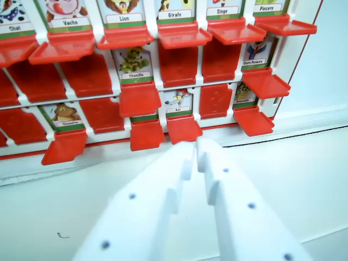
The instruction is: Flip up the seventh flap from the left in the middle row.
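White gripper [194,149] sits low over the table [304,179], jaws nearly together with just a thin slit, holding nothing, tips right by the near-row Rat flap [184,129]. In the middle row of the red flap board [163,81], the flap [178,65] right of Chenille [139,99] lies closed.

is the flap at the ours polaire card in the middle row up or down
Down. The Ours Polaire card is uncovered, and its red flap lies flat, sticking out below it, unlike the two raised flaps beside it on the wrist view's left.
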Robot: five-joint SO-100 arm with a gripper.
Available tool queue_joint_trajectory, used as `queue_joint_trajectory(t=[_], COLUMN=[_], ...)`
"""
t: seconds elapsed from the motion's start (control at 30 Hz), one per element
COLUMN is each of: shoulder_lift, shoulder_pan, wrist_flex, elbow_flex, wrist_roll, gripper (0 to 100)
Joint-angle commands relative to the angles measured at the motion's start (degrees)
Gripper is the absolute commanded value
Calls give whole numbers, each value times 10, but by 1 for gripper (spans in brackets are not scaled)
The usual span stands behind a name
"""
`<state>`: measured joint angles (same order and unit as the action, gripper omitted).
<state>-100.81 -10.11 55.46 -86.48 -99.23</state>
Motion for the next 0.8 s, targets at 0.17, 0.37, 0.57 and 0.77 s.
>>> queue_joint_trajectory(t=[0.17,0.37,0.57,0.77], shoulder_lift=[-174,-216,-248,-267], shoulder_pan=[73,114,119,102], wrist_flex=[54,71,105,119], elbow_flex=[92,95,75,67], wrist_roll=[3,11,11,0], gripper=[0,0,0,0])
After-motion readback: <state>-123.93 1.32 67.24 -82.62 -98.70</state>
